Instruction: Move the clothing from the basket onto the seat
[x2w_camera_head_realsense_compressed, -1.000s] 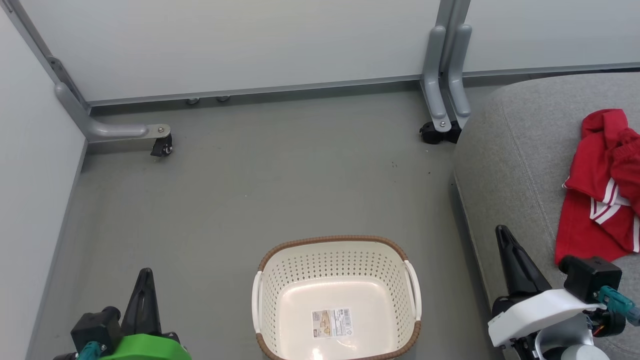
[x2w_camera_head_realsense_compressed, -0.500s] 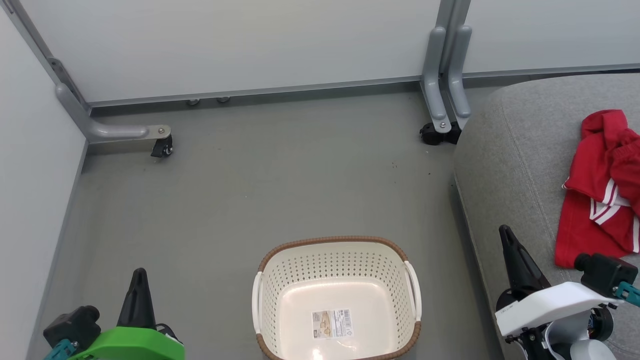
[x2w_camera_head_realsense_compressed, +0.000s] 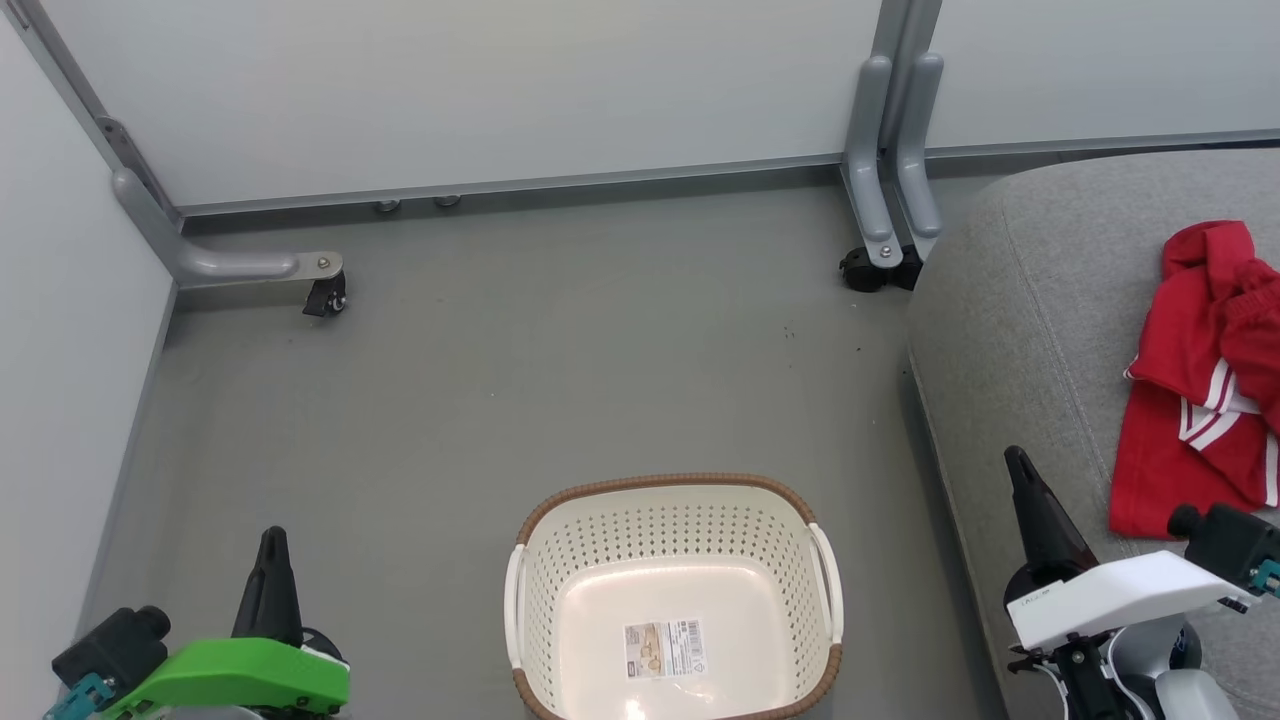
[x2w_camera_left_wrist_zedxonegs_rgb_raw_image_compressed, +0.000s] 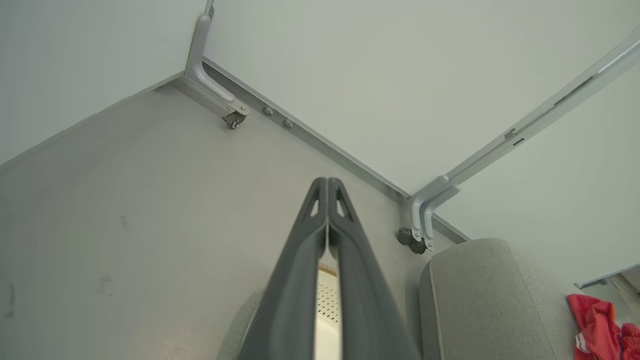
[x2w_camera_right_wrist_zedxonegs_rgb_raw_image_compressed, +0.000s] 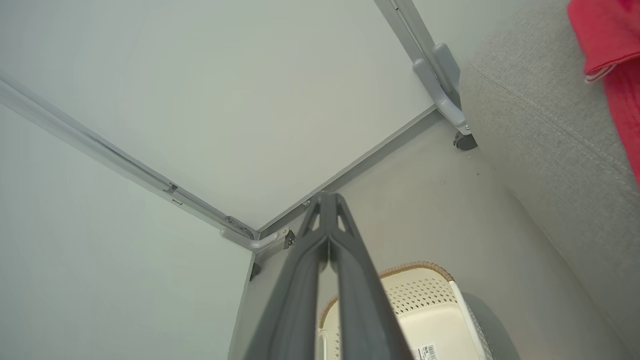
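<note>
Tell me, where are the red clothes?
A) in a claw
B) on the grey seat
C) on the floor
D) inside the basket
B: the red clothes lie spread on the grey seat, and the basket on the floor has no clothes in it.

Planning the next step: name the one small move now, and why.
Probably draw the left gripper and right gripper back to rest, jaws shut, empty: the basket holds only its sticker; the red clothes lie on the grey seat.
</note>
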